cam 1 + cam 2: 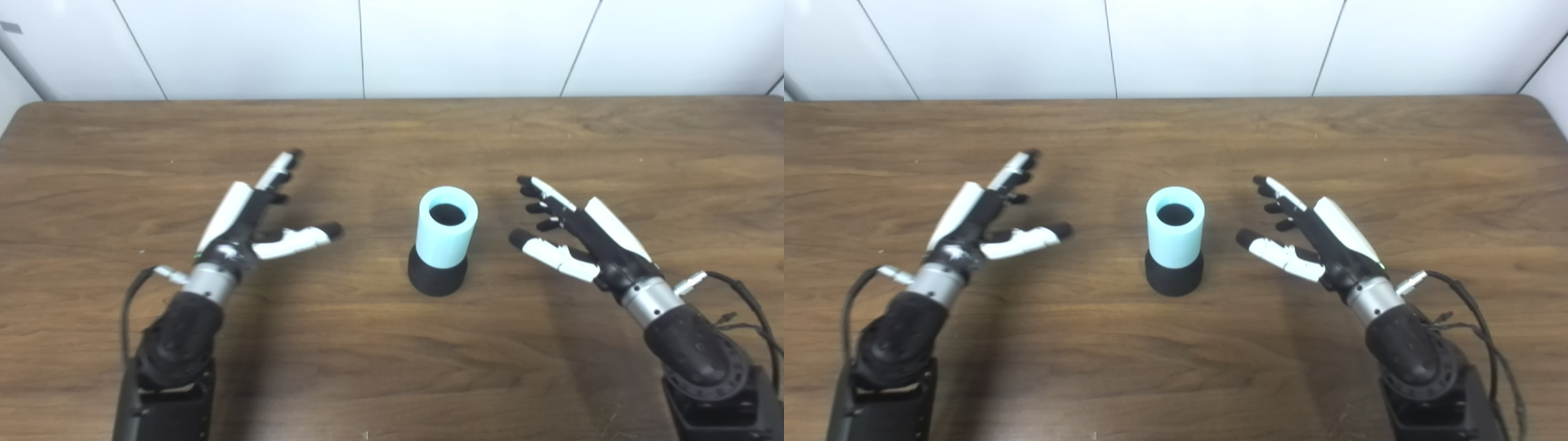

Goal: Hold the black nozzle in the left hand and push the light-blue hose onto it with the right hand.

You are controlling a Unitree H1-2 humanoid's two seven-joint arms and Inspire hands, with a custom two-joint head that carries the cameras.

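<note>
step: looks like the end or the very start, since the short light-blue plastic hose sleeve (446, 226) already sits on the round black nozzle base (437, 277), upright mid-table
left hand (257, 217): fingers spread wide, holding nothing, well off to the nozzle's left
right hand (572, 236): same deal, splayed and empty, near the hose but not touching
next move: if it isn't fully seated, left would need to close on the black base first
count: one hose, one nozzle, two hands, one brown wooden table (392, 135)

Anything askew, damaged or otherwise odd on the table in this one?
Nothing stands out. The light-blue hose sits upright and square on the black nozzle, standing at the table's centre. The left hand and right hand are open on either side, touching neither.
</note>
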